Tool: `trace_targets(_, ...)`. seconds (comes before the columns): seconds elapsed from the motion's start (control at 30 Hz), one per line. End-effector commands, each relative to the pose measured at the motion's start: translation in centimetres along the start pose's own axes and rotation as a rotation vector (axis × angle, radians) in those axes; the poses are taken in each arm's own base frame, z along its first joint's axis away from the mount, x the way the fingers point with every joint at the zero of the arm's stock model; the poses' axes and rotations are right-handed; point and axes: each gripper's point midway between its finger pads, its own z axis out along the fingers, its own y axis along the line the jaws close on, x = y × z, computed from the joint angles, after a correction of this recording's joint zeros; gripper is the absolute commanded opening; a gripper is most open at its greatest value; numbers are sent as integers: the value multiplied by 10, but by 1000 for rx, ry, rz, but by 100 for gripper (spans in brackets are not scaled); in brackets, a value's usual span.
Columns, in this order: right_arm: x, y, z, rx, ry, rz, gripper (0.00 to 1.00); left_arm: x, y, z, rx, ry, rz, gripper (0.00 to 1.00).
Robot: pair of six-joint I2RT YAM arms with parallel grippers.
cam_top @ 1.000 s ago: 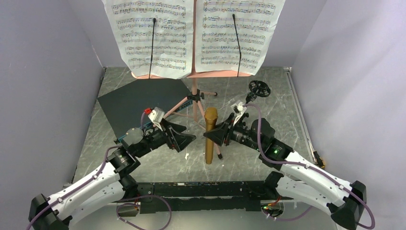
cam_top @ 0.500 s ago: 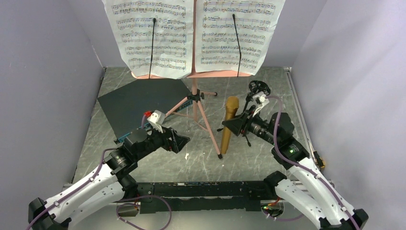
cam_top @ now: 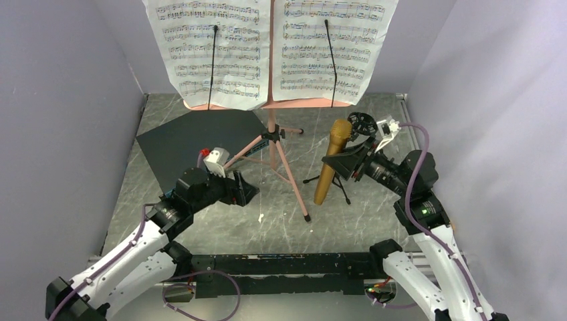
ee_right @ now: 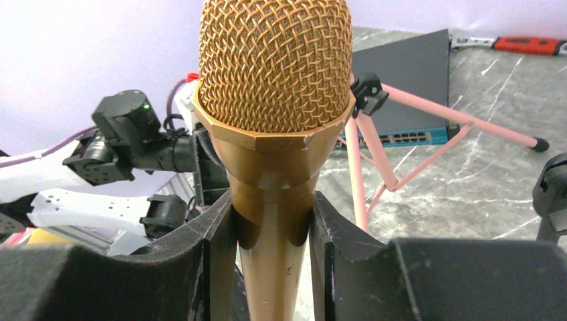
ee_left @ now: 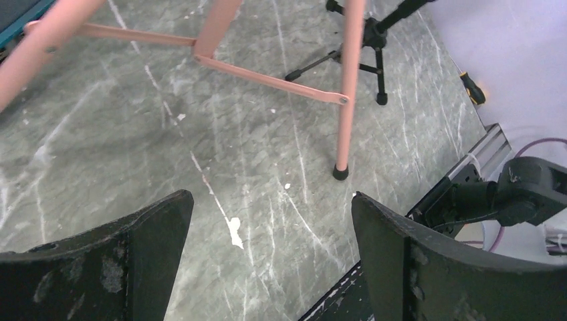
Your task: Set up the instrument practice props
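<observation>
The two white pages (cam_top: 210,50) are full of black music notes. Any words on them are too small to read. They sit on the pink music stand (cam_top: 271,130) at 12 o'clock on the table (cam_top: 220,227), each held by a thin black clip. The stand's three pink legs spread out in the middle of the table.

The dark flat panel (cam_top: 194,144) lies at 10 o'clock. Its teal edge (ee_right: 401,137) has a row of little sockets, and I can read no name on it.

The table is grey stone-look with thin white lines, and a small white scrap (ee_left: 234,231) lies on it. The walls are pale purple. A red-handled tool (ee_right: 528,45) lies by the wall.

The right fingers (ee_right: 217,251) are squeezed tight on the gold microphone (cam_top: 332,160), just under its mesh head. It is tilted in the air at 2 o'clock, head up. The ring on top of the small black mic stand (cam_top: 362,123) is just at 3 o'clock of that head.

The left fingers (ee_left: 157,231) are spread wide, holding nothing, above the table at 8 o'clock.
</observation>
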Motion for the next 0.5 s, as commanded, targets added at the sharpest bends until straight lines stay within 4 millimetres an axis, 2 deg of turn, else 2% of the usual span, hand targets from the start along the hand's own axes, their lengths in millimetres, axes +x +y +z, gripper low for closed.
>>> trace_targets(0.0,-33,20,-7,-40,-59,-34,0,-21,-1,-6,46,-6,-93,94)
trace_targets(0.2,-43,8,-13,39,-89,-12,0,-25,30,-8,9,12,-209,94)
trace_targets(0.37,-52,-5,-22,141,-123,-22,0,-31,42,-14,17,-21,-271,94)
trace_targets(0.47,-60,-9,-23,166,-137,-38,0,-37,42,-20,42,-46,-295,94)
